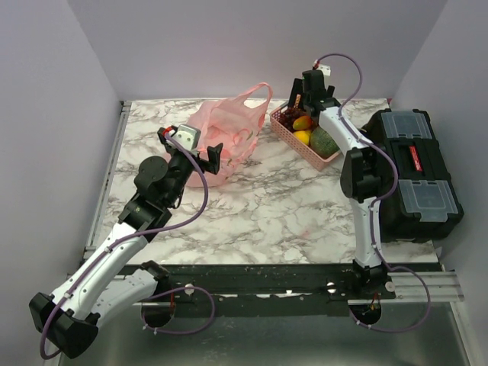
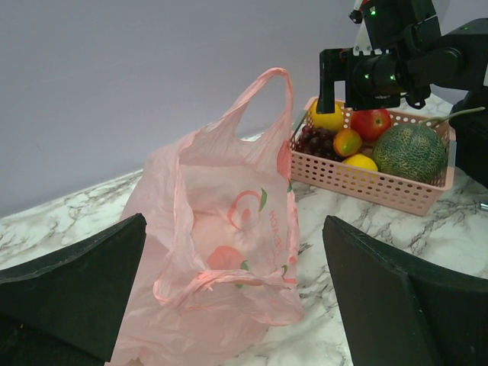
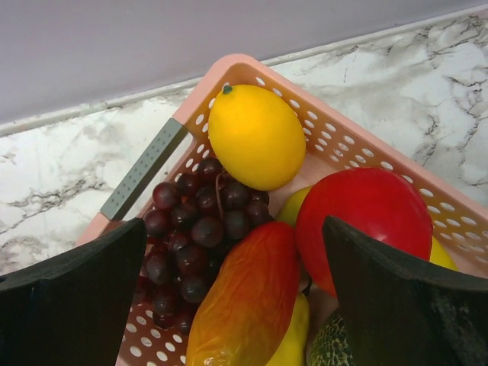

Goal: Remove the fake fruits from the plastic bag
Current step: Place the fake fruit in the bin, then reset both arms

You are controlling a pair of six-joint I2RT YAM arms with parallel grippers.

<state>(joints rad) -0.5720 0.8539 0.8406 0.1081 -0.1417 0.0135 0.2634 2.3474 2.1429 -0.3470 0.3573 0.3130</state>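
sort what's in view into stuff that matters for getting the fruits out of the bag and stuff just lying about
For the job:
- plastic bag
- fake fruits
- pink basket, which holds the fruits

Just lying about:
- black toolbox at the right edge

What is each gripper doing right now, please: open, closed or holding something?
Left gripper: open, holding nothing, facing the plastic bag.
Right gripper: open, holding nothing, above the fake fruits in the basket.
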